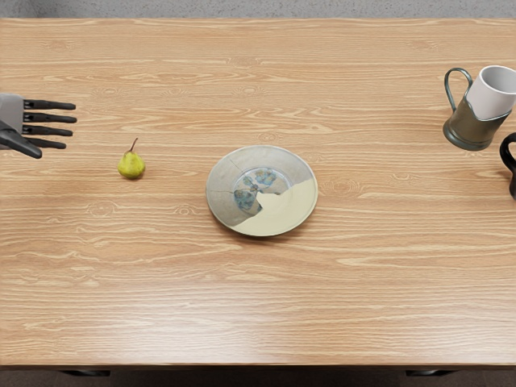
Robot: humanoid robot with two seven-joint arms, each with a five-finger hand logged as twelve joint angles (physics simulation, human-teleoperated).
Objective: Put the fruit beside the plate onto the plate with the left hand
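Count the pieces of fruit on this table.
1: a pear on the table, left of the plate and apart from it, right of the open left hand. None seems hidden.

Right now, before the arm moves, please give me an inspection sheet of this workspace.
Surface: wooden table, pale grain.
Job's things: pear lies on the table left of the plate, apart from it; plate holds nothing.
Clutter: white cup tilted inside a grey metal mug at far right; dark object cut by the right edge, unclear.
Hands: left hand at the left edge, fingers straight, holding nothing, apart from the pear; right hand not in view.
Cables: nothing seen.
Surroundings: grey floor behind the table.
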